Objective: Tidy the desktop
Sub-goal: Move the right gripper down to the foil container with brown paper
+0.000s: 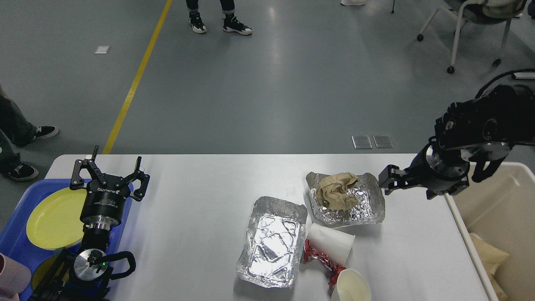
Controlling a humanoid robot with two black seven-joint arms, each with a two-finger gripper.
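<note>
The white desktop (200, 200) holds a crumpled foil tray (370, 209) with a brown paper wad (336, 192) in it. An empty foil tray (271, 242) lies in front of it. Beside that are a white paper cup on its side (332, 244), a red wrapper (317, 259) and a second paper cup (351, 286) at the front edge. My right gripper (409, 187) is raised, open and empty, with one finger (388, 179) just right of the foil tray with the wad. My left gripper (112, 167) is open and empty, held level at the table's left edge.
A blue tray (16, 225) at the left holds a yellow plate (54, 217) and a pink cup (12, 274). A beige bin (497, 209) with brown paper inside stands off the table's right edge. People's feet and a wheeled chair are on the floor beyond.
</note>
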